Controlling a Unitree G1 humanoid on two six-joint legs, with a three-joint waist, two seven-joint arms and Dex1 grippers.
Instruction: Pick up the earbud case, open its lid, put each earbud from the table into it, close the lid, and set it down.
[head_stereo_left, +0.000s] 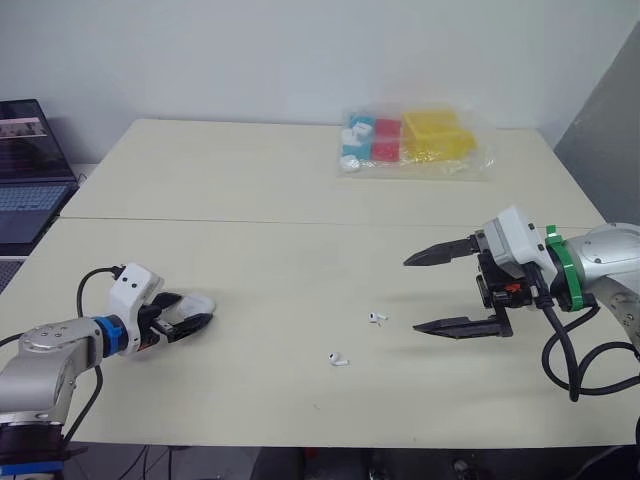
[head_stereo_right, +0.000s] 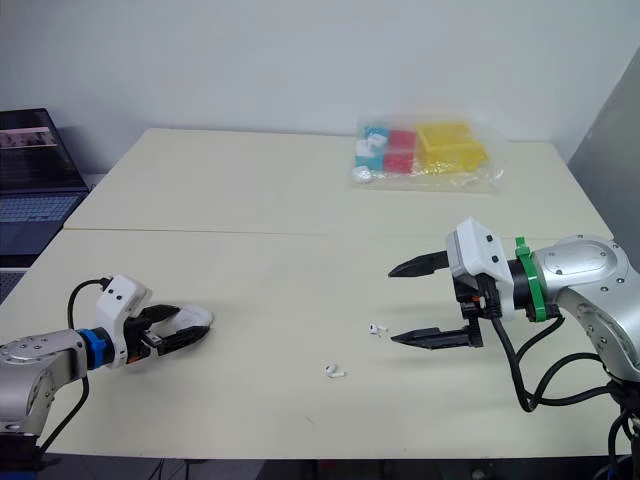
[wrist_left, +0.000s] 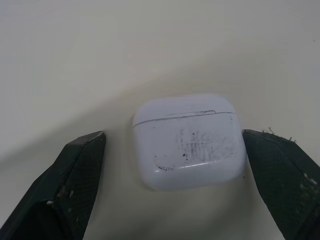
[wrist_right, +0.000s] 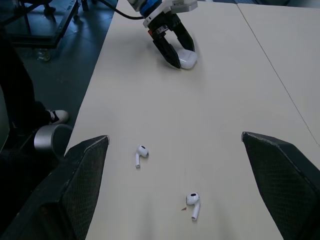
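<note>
Reaching left end effector (head_stereo_left: 198, 313), open, around shut case (wrist_left: 189, 141) by tabletop's (head_stereo_left: 250, 250) left edge, ready to pinch. Holding right end effector (head_stereo_left: 411, 294) wide near earbuds (head_stereo_left: 377, 318) by front edge, likely for picking later.

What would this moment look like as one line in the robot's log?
left hand: open around earbud case | earbud case: on table, lid shut | right hand: open, above table | earbuds: both loose on table

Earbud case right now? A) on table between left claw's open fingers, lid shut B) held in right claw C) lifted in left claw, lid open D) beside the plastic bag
A: the earbud case lies shut on the table between the left claw's spread fingers.
</note>
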